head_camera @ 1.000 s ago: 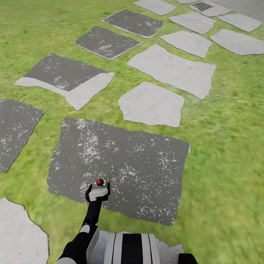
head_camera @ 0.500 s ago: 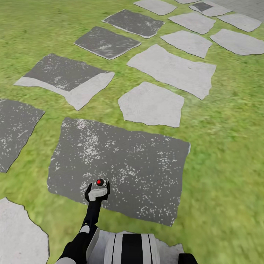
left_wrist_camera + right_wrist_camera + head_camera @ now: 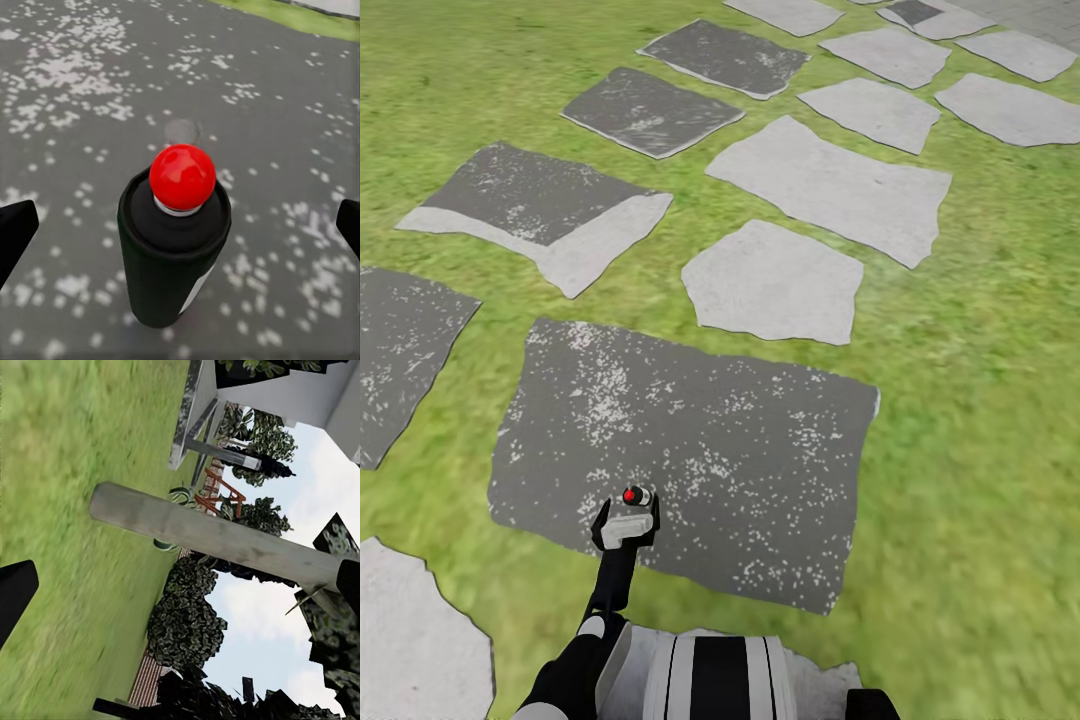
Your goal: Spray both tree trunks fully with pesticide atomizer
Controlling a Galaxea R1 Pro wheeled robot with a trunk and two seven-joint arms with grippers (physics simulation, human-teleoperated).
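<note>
**L pincer at atomizer, dark slab**

Left: L pincer [image 3: 626, 527] low over dark speckled paving slab [image 3: 760, 440], fingers [image 3: 15, 229] spread wide either side of pesticide atomizer [image 3: 174, 238], not touching. Atomizer upright on slab, red dot on top. Right: R pincer [image 3: 180, 585] tips wide apart, lawn [image 3: 67, 450] + pale tree trunk [image 3: 217, 536] beyond.

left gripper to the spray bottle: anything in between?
Nothing visible. The bottle stands upright on the dark paving slab, between the left gripper's two open fingers, with bare stone on either side. No contact with the fingers yet.
</note>
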